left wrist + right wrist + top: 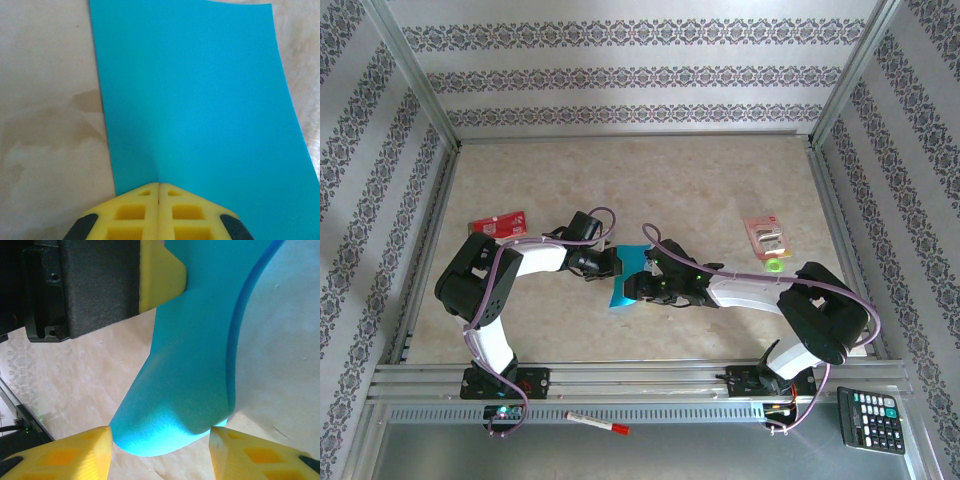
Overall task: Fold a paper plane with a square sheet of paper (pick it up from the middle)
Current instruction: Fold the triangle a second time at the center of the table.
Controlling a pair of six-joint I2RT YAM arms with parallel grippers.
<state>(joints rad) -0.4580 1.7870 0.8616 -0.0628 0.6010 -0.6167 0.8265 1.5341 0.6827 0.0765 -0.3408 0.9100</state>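
The square sheet of paper (625, 275) is teal-blue and bent over on itself at the middle of the table, between the two grippers. My left gripper (603, 262) is at its left edge; in the left wrist view its yellow fingers (159, 184) are pressed together on the sheet's near edge (195, 95), which stretches away flat. My right gripper (642, 285) is on the sheet's right side. In the right wrist view it (160, 432) stands open, and a rounded fold of the sheet (195, 365) bulges between its spread fingertips. The left gripper's yellow finger (159, 275) touches the sheet's far end.
A red-and-white card (498, 224) lies at the left, and a pink packet (764, 235) with a green ring (774, 266) at the right. A calculator (870, 418) and a red marker (598, 424) rest in front of the arm bases. Metal rails (620, 375) edge the table.
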